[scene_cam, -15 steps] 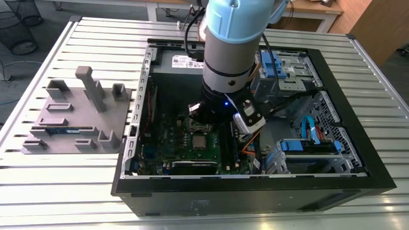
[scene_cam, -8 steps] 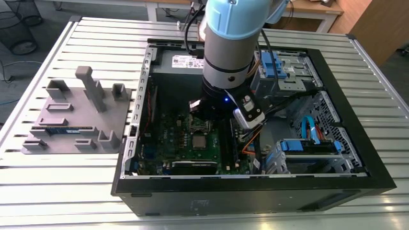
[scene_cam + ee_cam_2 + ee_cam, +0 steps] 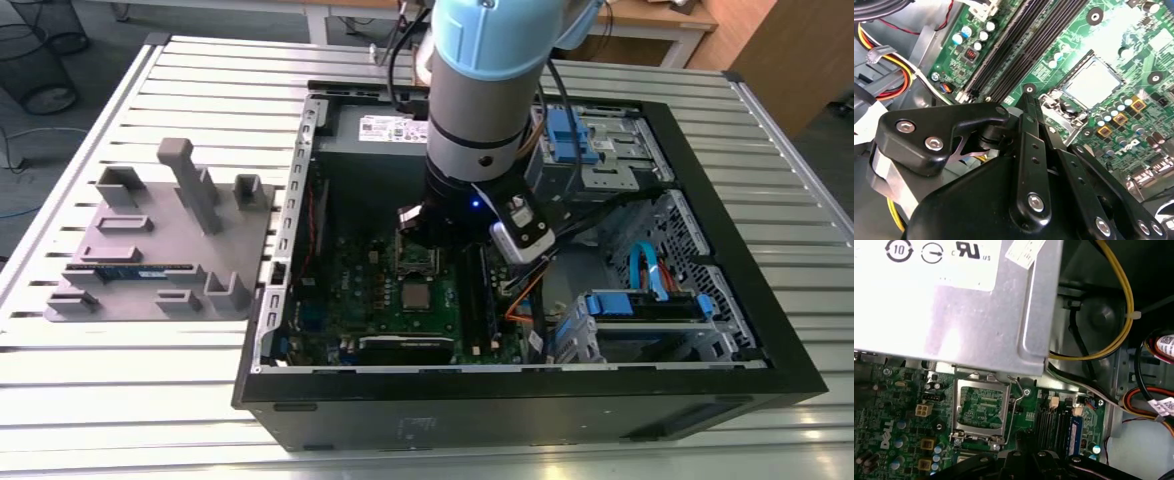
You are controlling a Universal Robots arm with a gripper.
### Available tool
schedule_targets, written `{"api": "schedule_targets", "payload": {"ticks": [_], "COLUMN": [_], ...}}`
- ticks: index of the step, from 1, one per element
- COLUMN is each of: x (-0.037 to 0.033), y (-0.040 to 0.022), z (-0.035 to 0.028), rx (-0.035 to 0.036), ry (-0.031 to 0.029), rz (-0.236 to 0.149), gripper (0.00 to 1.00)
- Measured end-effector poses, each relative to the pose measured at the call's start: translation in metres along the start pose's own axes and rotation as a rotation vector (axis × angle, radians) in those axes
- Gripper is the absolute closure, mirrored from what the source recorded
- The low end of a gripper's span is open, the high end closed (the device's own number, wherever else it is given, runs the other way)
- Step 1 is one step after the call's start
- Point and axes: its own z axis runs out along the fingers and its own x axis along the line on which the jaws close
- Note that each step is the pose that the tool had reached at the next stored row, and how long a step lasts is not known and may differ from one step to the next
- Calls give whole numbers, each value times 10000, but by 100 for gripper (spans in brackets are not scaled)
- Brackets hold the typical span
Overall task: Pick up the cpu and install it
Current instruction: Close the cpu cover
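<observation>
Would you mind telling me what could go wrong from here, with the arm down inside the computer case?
The cpu appears to lie unclamped, with the metal socket frame flipped open beside it, so a knock from the gripper could shift it. Loose yellow and red cables run close beside the gripper and might snag as the arm moves.

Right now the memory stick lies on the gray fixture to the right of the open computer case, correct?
No. The exterior view shows the gray fixture with the memory stick on the exterior view's left of the open computer case, not the right.
</observation>
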Motion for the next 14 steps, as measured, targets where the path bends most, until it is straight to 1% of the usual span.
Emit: {"api": "schedule_targets", "payload": {"ticks": [7,14], "x": [-43,-55], "y": [42,57], "z": [15,29], "rx": [-27,-61], "ry": [-3,19], "rz": [-119,-485], "gripper": [89,89]}}
